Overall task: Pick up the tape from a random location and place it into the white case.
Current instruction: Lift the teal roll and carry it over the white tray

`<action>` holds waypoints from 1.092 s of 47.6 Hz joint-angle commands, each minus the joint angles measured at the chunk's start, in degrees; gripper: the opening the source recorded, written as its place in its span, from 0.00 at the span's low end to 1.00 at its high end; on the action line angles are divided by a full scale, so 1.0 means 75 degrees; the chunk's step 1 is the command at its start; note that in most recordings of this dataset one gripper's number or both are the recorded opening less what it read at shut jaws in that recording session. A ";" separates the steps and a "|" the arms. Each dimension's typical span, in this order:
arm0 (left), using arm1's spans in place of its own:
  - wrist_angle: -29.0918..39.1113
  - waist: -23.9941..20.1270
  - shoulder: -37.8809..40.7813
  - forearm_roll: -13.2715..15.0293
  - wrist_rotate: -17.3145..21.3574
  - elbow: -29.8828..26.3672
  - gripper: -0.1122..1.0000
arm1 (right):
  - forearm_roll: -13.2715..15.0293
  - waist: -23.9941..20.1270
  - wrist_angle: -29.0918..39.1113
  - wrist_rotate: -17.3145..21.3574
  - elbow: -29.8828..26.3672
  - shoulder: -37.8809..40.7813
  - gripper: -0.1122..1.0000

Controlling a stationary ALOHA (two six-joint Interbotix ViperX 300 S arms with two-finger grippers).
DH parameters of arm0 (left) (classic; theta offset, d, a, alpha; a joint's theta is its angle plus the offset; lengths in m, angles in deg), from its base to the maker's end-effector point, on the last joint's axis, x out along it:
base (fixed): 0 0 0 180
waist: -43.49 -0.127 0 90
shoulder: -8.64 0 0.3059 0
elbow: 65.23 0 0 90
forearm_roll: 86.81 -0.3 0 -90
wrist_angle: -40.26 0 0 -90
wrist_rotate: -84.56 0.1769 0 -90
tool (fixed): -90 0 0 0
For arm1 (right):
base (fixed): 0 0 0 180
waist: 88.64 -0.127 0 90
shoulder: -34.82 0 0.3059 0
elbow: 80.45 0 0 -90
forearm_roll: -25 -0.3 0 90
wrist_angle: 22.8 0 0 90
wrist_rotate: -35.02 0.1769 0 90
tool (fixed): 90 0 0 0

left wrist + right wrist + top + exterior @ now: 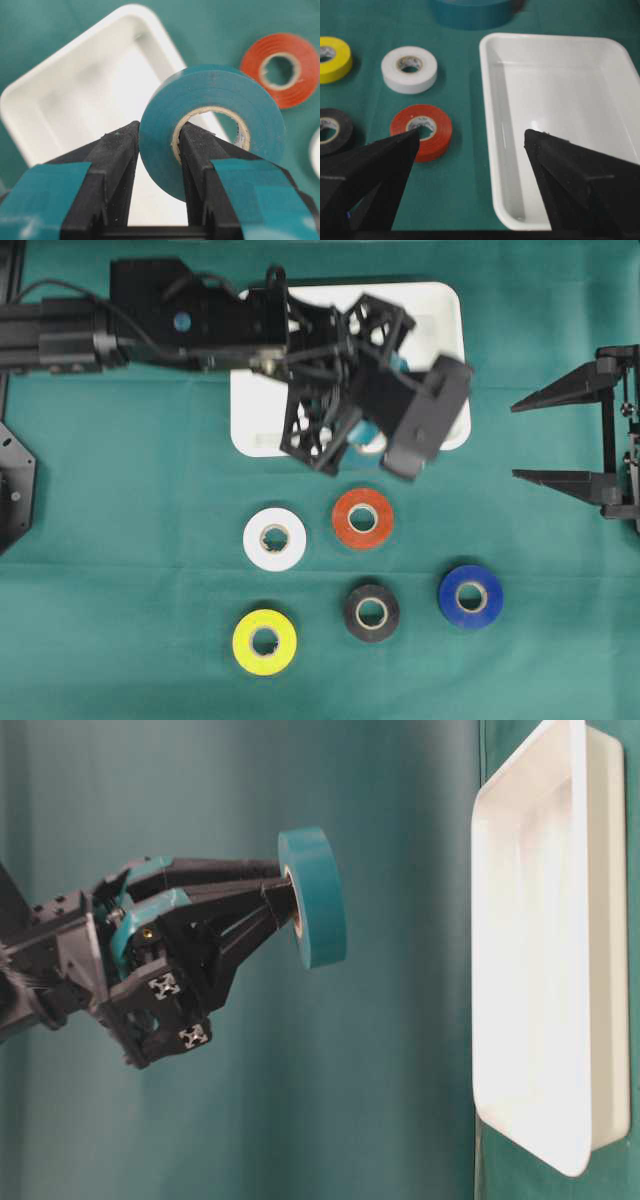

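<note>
left gripper is pinching one wall of the teal tape, carrying it above the white case edge | right gripper is idling spread, empty | risk: releasing here, tape is striking the rim and rolling out toward the red roll

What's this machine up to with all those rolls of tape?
The left hand is pinching a teal roll of tape, one finger through its hole and one outside, and holding it in the air over the white tray, which looks empty. The right hand hangs open off to the side, holding nothing. Five more rolls lie on the green cloth: white, red, yellow, black and blue.
</note>
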 commanded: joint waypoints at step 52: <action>-0.0047 -0.0809 -0.0305 0.0012 0.0047 -0.0035 0.29 | 0.0117 -0.0012 0.0023 -0.0012 -0.0188 0.0059 0.93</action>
